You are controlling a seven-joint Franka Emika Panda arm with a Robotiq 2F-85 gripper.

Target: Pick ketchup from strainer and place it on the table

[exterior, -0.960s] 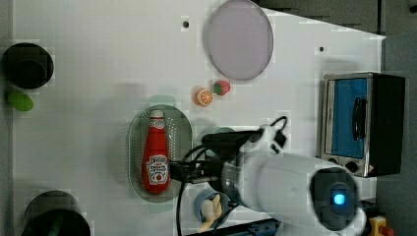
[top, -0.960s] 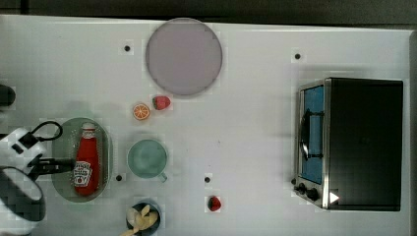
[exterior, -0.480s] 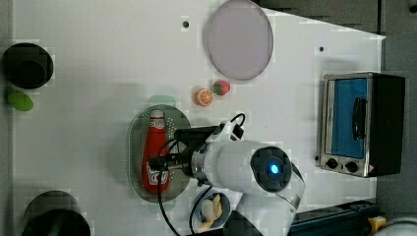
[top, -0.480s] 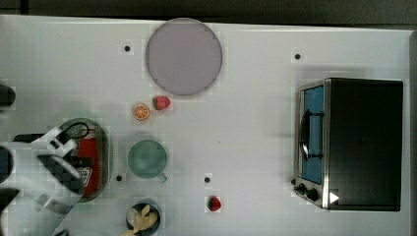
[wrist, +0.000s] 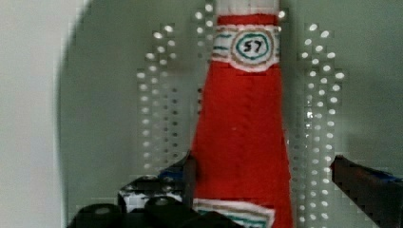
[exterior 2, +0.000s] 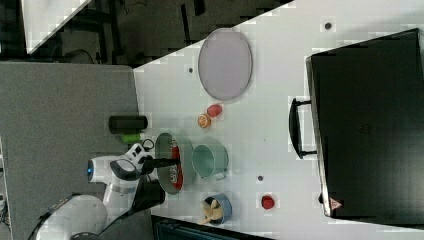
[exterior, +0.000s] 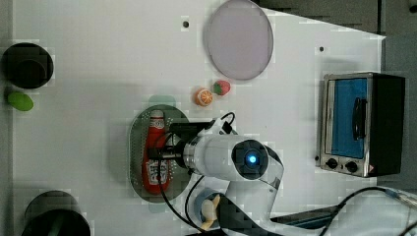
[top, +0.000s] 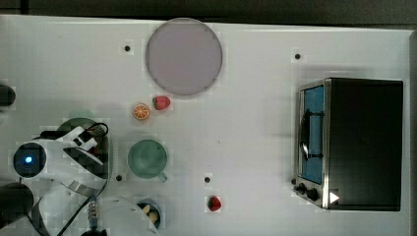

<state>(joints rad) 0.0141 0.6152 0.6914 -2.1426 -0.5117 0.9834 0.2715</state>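
White tabletop (top: 255,123) is seen carrying the strainer (exterior: 137,147), in which the ketchup (exterior: 156,152) lies flat. The claw (wrist: 263,173) is held wide apart astride the bottle's body, nothing clamped. A good grasp is judged to need centring on the body before closing, since one finger (wrist: 190,171) sits nearer. The cap is cut off in the wrist view.
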